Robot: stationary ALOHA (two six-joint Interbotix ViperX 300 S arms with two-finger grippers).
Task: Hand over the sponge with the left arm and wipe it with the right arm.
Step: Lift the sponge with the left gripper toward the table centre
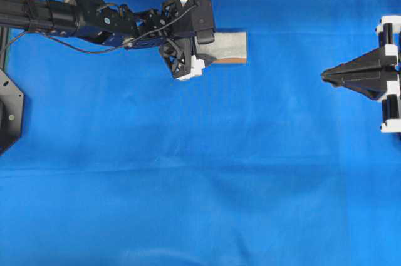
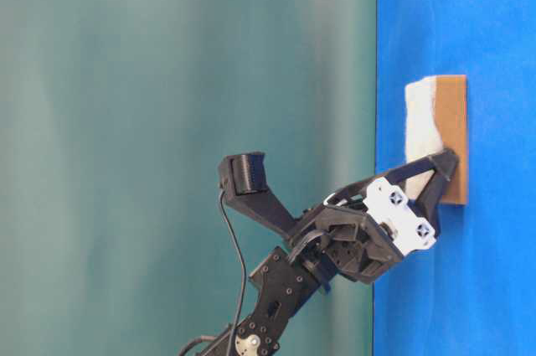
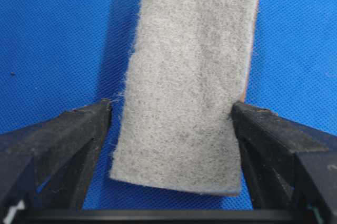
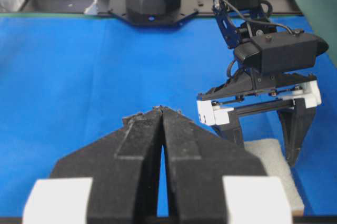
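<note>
Sponge lies flat on the blue-covered tabletop, up near the far edge in the overhead view, slightly right of centre, grey scouring face up with the tan layer showing along one long side. Its long axis runs left-right in that view, pointing straight out from the left arm's reach.

Left claw is down over the near end of the sponge, jaws wide apart, nothing gripped. In the left wrist view the fingers stand one on each side of the sponge, straddling its short width; a gap shows on the left side, and the right finger looks just beside or barely touching the tan edge — cannot tell which. The table-level view shows the fingertips low against the sponge, at about tabletop level.

Right claw sits well apart near the right edge of the tabletop, jaws pressed together, holding nothing; its wrist view shows the closed fingers pointing straight ahead over empty cloth, the left claw and the sponge off to the right.

Key relation: the sponge is already between the left jaws, across its narrow width, and the left arm is far nearer than the right. Judgement: grasp step, early in the task; next is likely closing across the short axis, then lifting toward the right claw. Risk: a pinch only at the end could let the sponge droop or pivot.
</note>
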